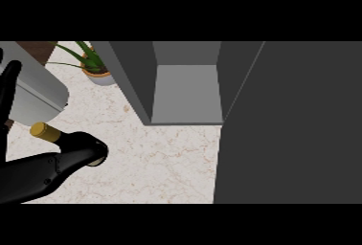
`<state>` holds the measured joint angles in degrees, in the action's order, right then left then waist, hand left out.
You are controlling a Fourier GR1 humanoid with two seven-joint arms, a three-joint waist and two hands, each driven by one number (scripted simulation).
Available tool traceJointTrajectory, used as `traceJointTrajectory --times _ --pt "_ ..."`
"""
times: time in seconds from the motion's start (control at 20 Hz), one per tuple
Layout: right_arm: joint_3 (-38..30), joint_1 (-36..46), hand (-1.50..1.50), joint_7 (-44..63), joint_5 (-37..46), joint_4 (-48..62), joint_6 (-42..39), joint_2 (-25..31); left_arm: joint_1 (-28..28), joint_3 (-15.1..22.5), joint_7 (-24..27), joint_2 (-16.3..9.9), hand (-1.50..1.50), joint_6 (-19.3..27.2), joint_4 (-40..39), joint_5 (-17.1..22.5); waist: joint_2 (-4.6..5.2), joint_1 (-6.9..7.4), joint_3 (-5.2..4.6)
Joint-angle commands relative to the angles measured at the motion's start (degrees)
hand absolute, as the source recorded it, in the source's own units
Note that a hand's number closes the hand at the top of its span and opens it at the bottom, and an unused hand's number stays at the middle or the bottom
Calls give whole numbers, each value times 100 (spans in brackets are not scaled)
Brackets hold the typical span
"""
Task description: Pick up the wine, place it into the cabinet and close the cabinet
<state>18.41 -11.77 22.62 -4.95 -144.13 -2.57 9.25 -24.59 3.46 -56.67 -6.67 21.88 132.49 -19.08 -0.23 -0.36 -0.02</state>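
Wine, in a dark glass bottle with a gold foil top [63,141], is seen at the view's left, upright over the pale marbled worktop [163,162], its gold end pointing up and left. The black left hand [42,174] is wrapped about the bottle's dark body, and much of the bottle is hidden by it. A thin black finger-like part [8,86] is seen standing along the left edge; whether it belongs to the same hand cannot be told. The right hand is not seen. The tall grey cabinet [187,95] is found at the upper middle, standing open, with a lighter grey inner floor shown. Its dark grey door [297,124] is swung out and fills the right side. A green potted plant [96,67] is set near the cabinet's left wall, and a rounded grey appliance [35,95] lies beside the plant.
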Motion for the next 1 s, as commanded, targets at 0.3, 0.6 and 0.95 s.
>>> traceJointTrajectory --times 0.3,0.6,0.95 --pt "-49 -164 -150 807 -437 -1426 68 171 674 -833 368 -458 -150 -359 166 668 1 -7 -2" --pt "198 -179 -150 883 -272 -1536 119 162 1000 -1457 694 -600 -150 -547 -146 1329 -5 -38 -6" --pt "145 196 -150 1043 -152 -1390 328 75 1430 -1713 1275 -490 -150 -768 -532 1765 11 -19 -5"
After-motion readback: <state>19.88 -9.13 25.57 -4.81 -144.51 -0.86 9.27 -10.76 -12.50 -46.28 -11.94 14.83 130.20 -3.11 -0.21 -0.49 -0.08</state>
